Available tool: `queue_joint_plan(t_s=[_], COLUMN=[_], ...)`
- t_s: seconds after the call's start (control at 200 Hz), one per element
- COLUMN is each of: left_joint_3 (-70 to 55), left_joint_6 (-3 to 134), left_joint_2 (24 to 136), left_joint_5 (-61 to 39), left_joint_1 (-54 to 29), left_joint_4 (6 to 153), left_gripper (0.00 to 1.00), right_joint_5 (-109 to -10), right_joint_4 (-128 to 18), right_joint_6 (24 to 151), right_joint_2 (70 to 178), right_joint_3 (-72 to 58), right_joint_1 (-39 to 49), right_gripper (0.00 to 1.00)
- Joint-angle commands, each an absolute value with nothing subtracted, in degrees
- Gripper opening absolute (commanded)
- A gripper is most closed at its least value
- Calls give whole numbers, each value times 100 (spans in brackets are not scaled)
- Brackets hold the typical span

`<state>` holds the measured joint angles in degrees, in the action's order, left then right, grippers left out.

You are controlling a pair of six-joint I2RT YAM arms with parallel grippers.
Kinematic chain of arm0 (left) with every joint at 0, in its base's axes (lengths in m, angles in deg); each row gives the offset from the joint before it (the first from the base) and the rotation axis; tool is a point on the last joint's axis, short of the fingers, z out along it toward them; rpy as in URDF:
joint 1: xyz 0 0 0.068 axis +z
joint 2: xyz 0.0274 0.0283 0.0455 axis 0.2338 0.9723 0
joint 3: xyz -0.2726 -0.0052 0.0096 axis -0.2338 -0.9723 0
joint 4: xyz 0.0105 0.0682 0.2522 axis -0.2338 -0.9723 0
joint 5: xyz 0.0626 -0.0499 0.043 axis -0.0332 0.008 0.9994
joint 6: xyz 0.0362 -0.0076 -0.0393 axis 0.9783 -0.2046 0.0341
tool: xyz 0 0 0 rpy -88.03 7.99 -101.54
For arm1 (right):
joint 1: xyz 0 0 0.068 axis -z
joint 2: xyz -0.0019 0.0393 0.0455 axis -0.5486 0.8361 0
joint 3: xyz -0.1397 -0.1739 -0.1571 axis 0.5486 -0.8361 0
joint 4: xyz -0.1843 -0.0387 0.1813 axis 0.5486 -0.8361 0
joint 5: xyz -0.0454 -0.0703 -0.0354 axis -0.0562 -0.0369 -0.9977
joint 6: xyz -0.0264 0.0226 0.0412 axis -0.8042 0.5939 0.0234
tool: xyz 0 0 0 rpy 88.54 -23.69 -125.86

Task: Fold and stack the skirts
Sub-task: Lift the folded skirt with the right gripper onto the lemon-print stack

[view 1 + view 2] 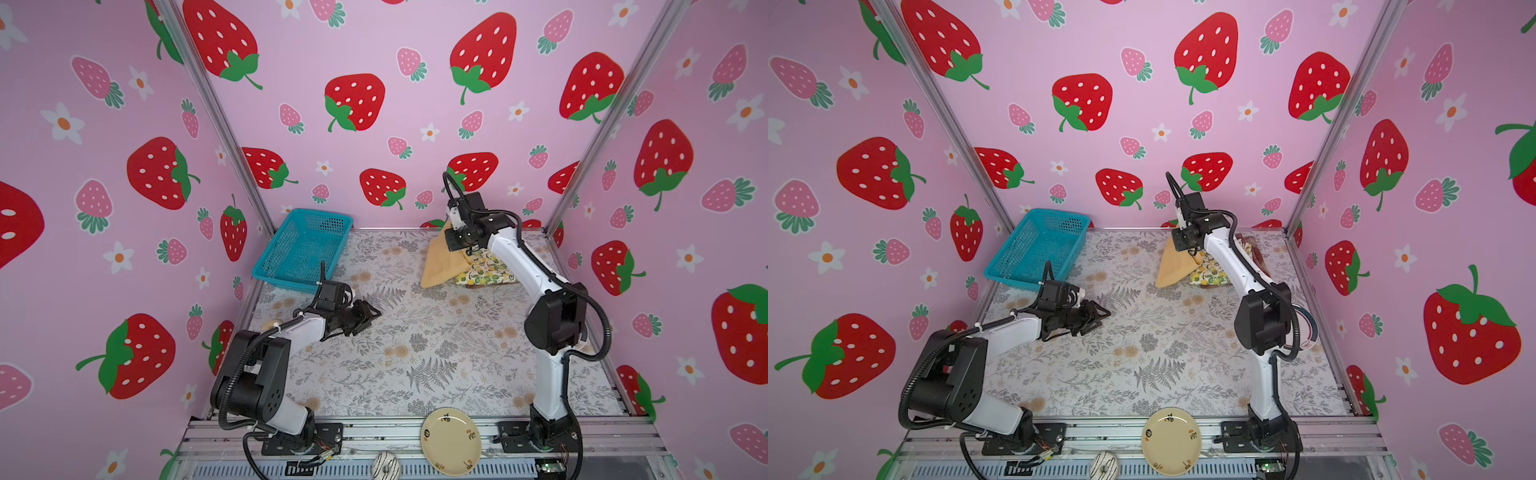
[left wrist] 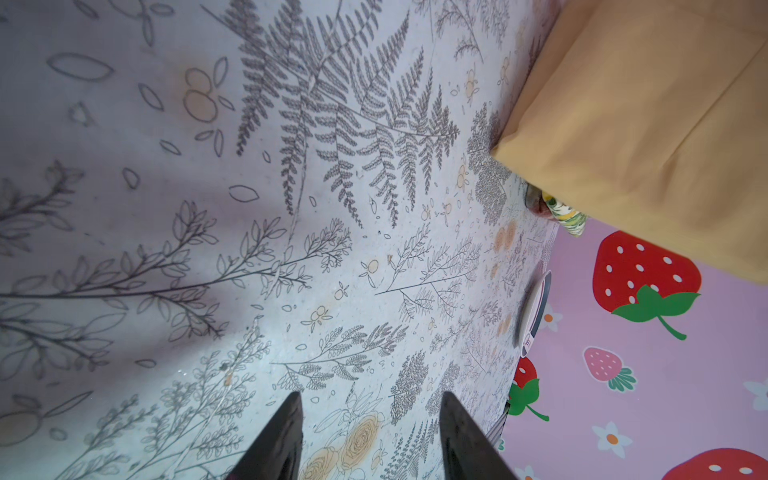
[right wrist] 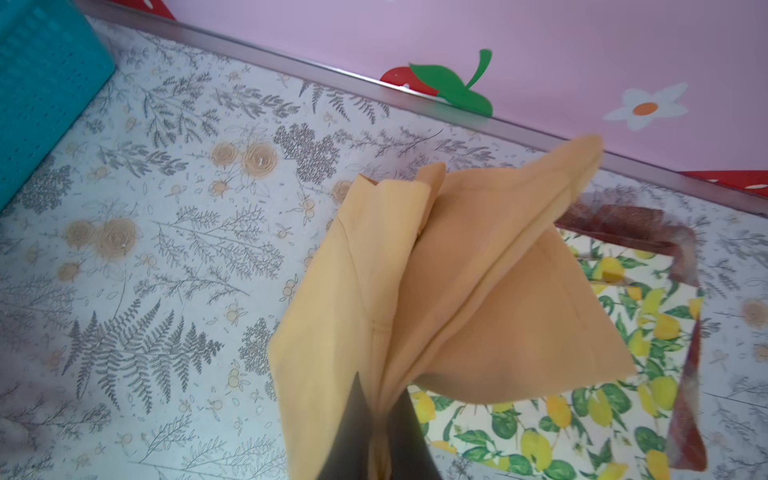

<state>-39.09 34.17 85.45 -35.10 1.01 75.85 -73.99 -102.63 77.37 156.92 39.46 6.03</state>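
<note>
The mustard-yellow skirt [image 3: 457, 291] hangs folded from your right gripper [image 3: 380, 397], whose jaws are clamped tight on its cloth, above the far right of the floral table [image 1: 415, 353]. Beneath it the lemon-print skirt [image 3: 582, 415] lies flat on the red plaid skirt [image 3: 623, 220]. Your left gripper [image 1: 368, 319] hovers low near the blue mesh basket [image 1: 299, 249], jaws partly apart, holding nothing.
</note>
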Motion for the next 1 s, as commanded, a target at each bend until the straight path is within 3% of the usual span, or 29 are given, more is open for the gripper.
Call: queue_joint_plan(t_s=[0.0, 0.24, 0.49, 0.996], left_joint_3=[-3843, -3721, -3693, -3606], left_joint_6=[3411, 3506, 3505, 3588], left_joint_2=[8525, 8439, 8473, 8634], left_joint_5=[-3608, -3581, -3578, -3580], left_joint_1=[156, 215, 219, 234], left_joint_4=[7721, 7500, 7479, 7379], left_gripper=[54, 54, 54, 54], right_joint_5=[-7532, -6997, -6975, -8224], right_joint_4=[-11211, -11261, -10871, -9925], right_joint_6=[7305, 7301, 7418, 7766], right_joint_2=[15867, 15597, 15337, 15929], right_joint_3=[4721, 5030, 3955, 2707], right_joint_1=[739, 1394, 1971, 2569], right_gripper=[0, 0, 0, 0])
